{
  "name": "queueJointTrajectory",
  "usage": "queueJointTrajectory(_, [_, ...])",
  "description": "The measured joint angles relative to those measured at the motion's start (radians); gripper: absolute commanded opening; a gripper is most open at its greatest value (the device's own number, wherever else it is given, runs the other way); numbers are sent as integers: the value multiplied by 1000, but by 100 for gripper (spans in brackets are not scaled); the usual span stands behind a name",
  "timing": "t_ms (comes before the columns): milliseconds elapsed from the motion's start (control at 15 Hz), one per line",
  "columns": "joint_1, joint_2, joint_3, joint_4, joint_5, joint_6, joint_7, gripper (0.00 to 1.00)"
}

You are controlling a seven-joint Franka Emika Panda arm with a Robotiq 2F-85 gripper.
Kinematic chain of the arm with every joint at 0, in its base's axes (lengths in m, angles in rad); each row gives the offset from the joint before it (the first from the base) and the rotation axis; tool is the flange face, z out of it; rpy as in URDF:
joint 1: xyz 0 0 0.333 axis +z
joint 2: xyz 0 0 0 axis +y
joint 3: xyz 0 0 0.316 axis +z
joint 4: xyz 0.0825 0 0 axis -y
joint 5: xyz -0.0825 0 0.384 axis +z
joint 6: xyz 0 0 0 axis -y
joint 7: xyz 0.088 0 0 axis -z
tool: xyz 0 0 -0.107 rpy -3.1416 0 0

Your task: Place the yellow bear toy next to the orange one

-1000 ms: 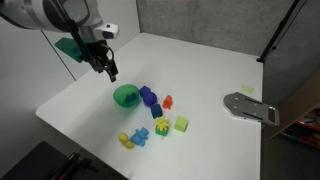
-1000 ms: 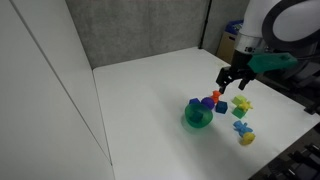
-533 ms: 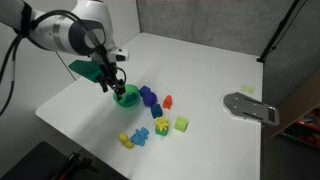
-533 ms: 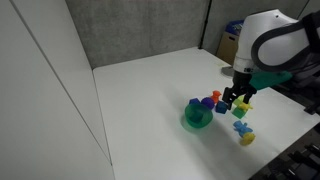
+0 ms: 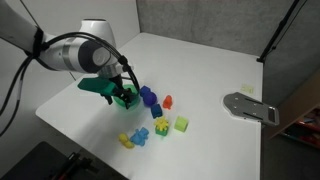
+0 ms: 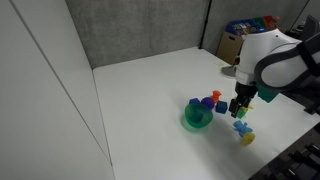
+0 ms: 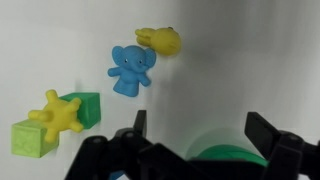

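White bench [image 5: 200, 60]; approach step, I judge: my claw [image 7: 195, 122] apart, empty, next needing to move across to yellow bear toy [image 7: 160, 40].

Many small toys I see on my tabletop [image 5: 200, 70], close together.
The lumpy yellow bear toy [image 5: 125, 140] sits near the edge; the orange one [image 5: 168, 101] stands upright.

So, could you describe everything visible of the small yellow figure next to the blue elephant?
The yellow bear toy is a tiny, lumpy, glossy figure, plastic by its look. It sits on the white table at the end of the toy group, right beside the blue elephant; whether they touch is unclear. The open gripper is away from it.
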Motion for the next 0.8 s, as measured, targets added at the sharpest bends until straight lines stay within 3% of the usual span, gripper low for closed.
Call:
queueJointTrajectory(400, [-3, 32, -13, -109, -5, 189, -16, 100])
queueJointTrajectory(800, [-30, 82, -8, -133, 29, 228, -78, 100])
